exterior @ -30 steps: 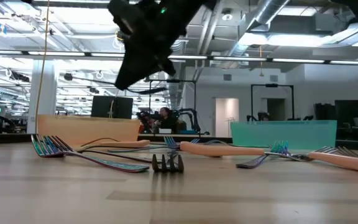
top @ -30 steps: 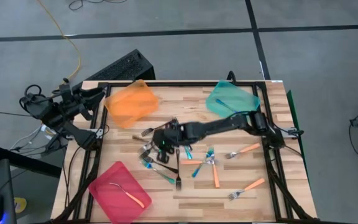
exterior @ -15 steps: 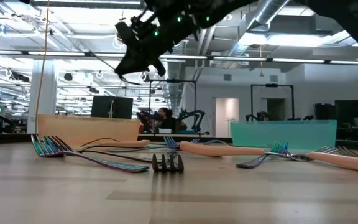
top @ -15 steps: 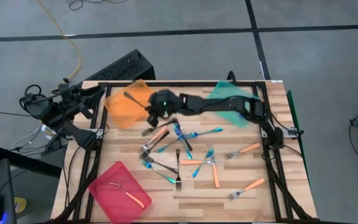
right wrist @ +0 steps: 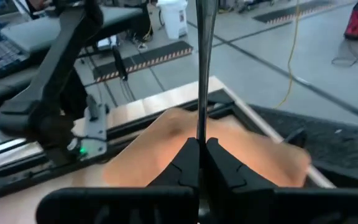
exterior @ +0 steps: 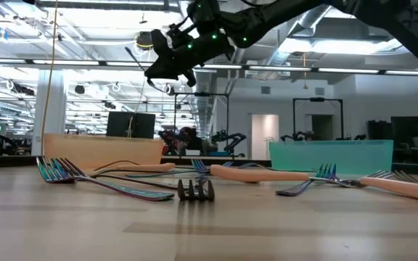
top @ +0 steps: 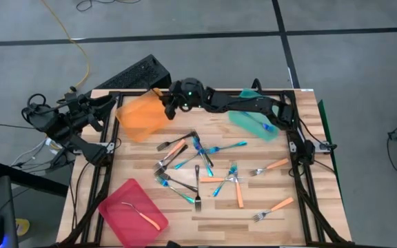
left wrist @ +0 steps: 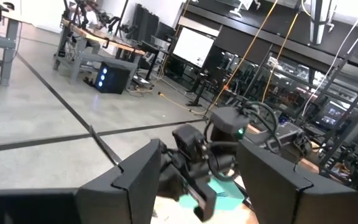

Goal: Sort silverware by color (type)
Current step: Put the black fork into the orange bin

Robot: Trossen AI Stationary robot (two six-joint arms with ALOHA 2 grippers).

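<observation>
My right gripper reaches over the far edge of the orange tray and is shut on a dark thin fork. In the right wrist view the fork runs straight out ahead of the fingers. Orange-handled, blue-handled and dark forks lie scattered on the middle of the wooden table. My left gripper waits open beyond the table's left far corner, holding nothing. My right gripper pinches the dark fork's thin shaft between its two fingertips. The fingers point nearly level toward the table's left, and the fork sticks out ahead of them along their line. It is lifted clear, above the orange tray; which end is held I cannot tell.
A teal tray sits at the far right under the right arm, and a pink tray with one orange-handled fork at the near left. A black frame rail borders the table. A dark keyboard-like case lies beyond the far edge.
My right gripper has risen from the fork pile at the table's middle and swung toward the far left, carrying the dark fork clear of the table to above the orange tray. It has tipped from slanting down to nearly level and stayed shut.
</observation>
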